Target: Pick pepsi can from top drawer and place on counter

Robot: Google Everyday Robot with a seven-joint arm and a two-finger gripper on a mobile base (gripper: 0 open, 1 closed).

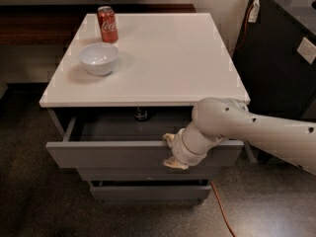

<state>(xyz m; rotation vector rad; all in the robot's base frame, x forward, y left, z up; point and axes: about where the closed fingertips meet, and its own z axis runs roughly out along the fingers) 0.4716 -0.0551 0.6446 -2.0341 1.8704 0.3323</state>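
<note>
The top drawer (118, 154) is pulled partly open under the white counter (168, 58). The pepsi can (141, 114) stands inside it at the back, mostly hidden in shadow under the counter's front edge. Only its dark body and silver top show. My gripper (172, 152) is at the drawer's front panel, right of the middle, and to the right of and in front of the can. The white arm (256, 132) reaches in from the right.
A red Coca-Cola can (107, 24) and a white bowl (98, 58) stand on the counter's back left. Two lower drawers (148, 189) sit below. A black cabinet (286, 58) stands at the right. An orange cable (222, 206) runs on the floor.
</note>
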